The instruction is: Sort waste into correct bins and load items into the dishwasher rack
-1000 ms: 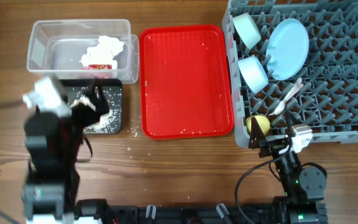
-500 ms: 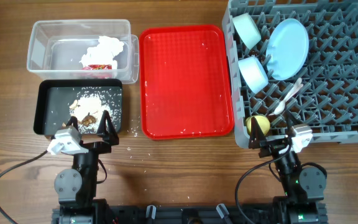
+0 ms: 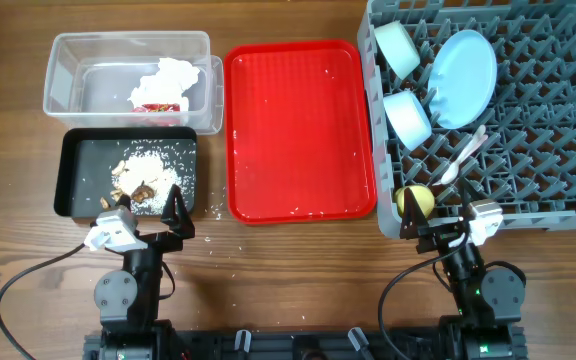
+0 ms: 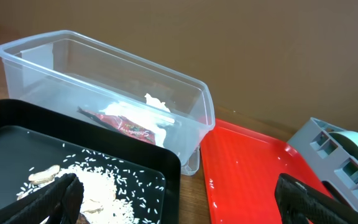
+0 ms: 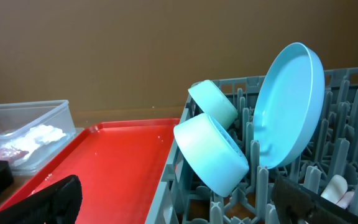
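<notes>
The left end effector (image 3: 148, 212) sits well above the brown wooden tabletop (image 3: 298, 280), right at the near edge of the shallow black tub (image 3: 76, 170). Its 2 fingers are spread wide apart and there is nothing between them. The right end effector (image 3: 436, 222) sits just in front of the big grey plastic rack with pegs (image 3: 558, 160) — its 2 fingers are spread wide too, and it has hold of nothing.

In the black tub lies a pile of white rice grains with brown bits (image 3: 148, 175). A few loose grains (image 3: 208, 212) lie on the tabletop beside the tub's near right corner. Behind the black tub is the clear plastic tub with round corners (image 3: 68, 60). Inside it are the red-and-white crumpled wrapper (image 3: 156, 105) and the white paper wad (image 3: 173, 74), touching each other.

The flat red tray (image 3: 298, 130) lies between the 2 tubs and the rack (tiny white specks are scattered on it).

In the rack, the light blue round plate (image 3: 465, 78) stands on its edge between pegs. Just to its left, the pale green bowl (image 3: 398, 47) and the pale blue bowl (image 3: 408, 118) lean on their sides. The small yellow cup (image 3: 416, 200) is at the rack's near left corner. The white plastic fork and spoon (image 3: 465, 155) lie slanted across the pegs — between the plate and the cup.
</notes>
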